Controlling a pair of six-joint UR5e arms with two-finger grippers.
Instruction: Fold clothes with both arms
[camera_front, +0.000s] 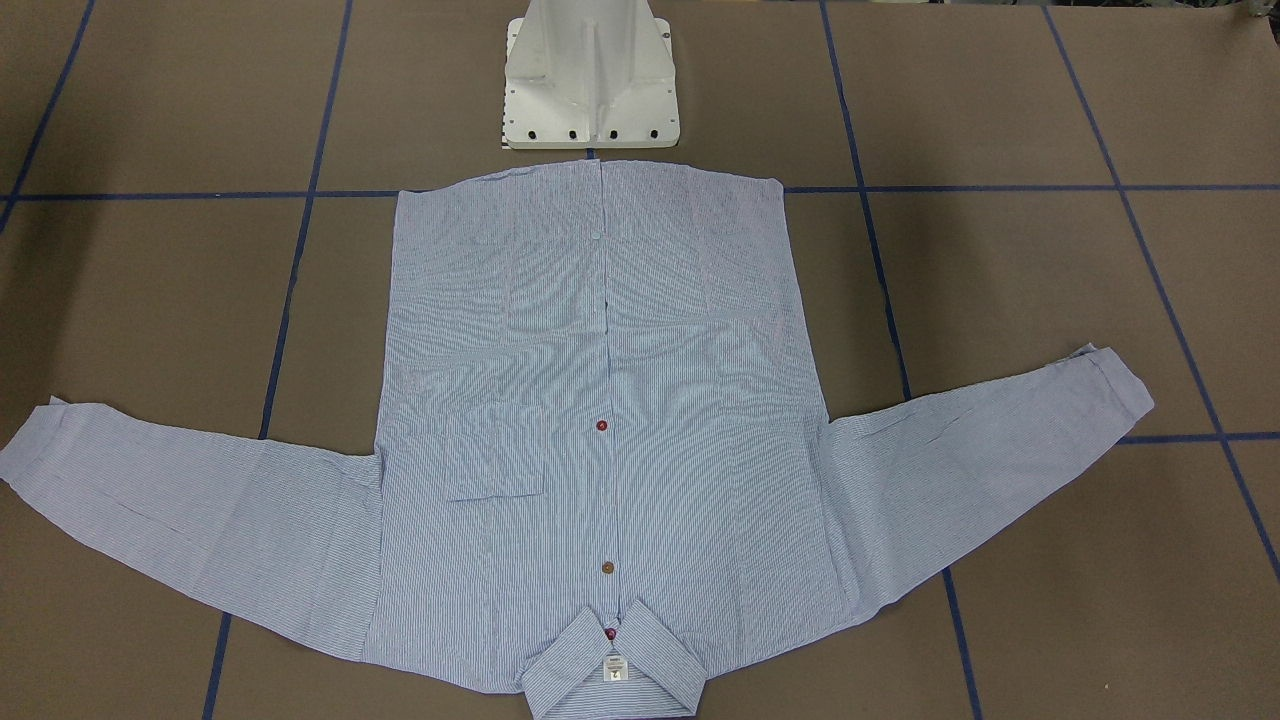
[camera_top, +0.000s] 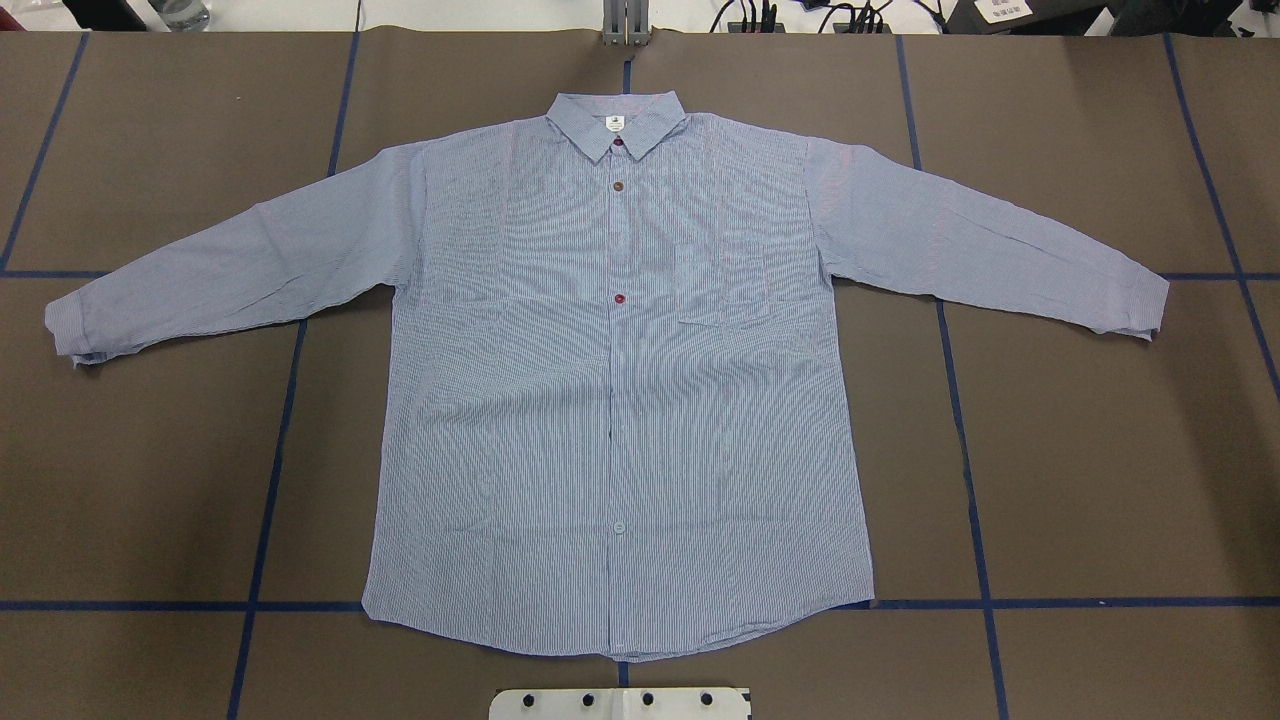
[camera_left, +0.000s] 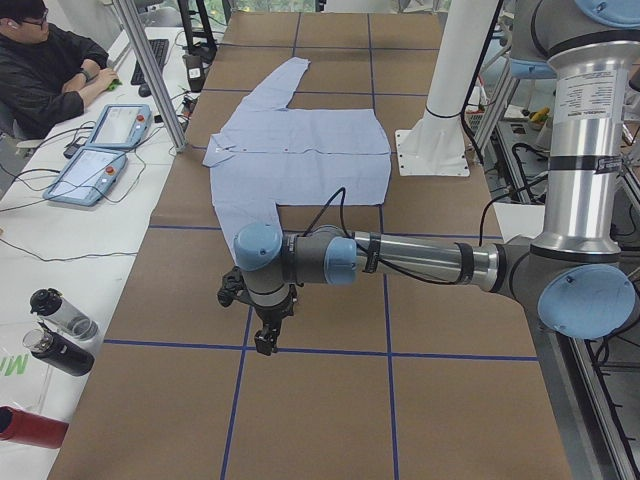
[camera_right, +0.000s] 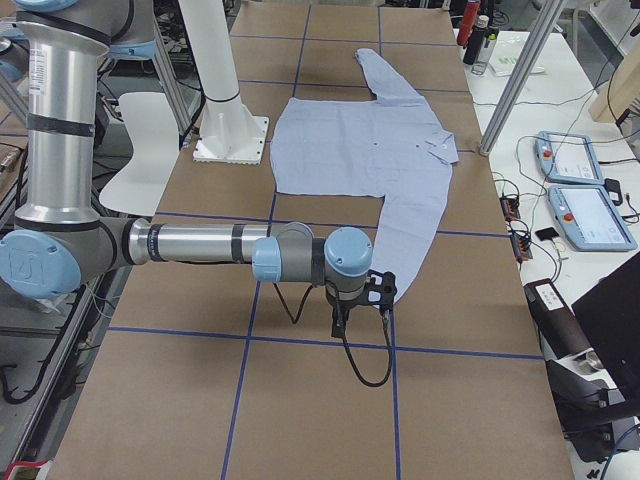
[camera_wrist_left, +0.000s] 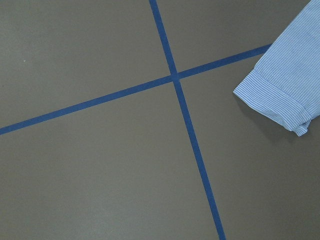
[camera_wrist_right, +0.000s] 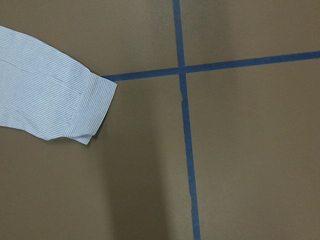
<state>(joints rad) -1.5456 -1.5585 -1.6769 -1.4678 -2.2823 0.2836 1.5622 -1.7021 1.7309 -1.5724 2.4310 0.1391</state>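
Overhead exterior shows me the shirt (camera_top: 620, 400) spread flat on the brown table (camera_top: 1100, 450), front up and buttoned. Its collar (camera_top: 615, 125) is at the end away from the white pedestal base (camera_top: 620, 703).

I judge the shirt light, thin and limp. It will drape and drag from wherever I lift it. Pinches belong on doubled edges such as cuffs, shoulder seams and hem corners, not mid-panel, where a single layer could slip free.

The left sleeve cuff (camera_wrist_left: 272, 102) lies off to one side of the left gripper (camera_left: 265, 340), not beneath it. Under that hand are bare table and blue tape (camera_wrist_left: 175, 77). The right sleeve cuff (camera_wrist_right: 95, 107) likewise sits beside the right gripper (camera_right: 338, 325), near but clear of it.

Both grippers appear to hang above the table, holding nothing. I cannot tell from the side views whether their fingers are parted or closed.
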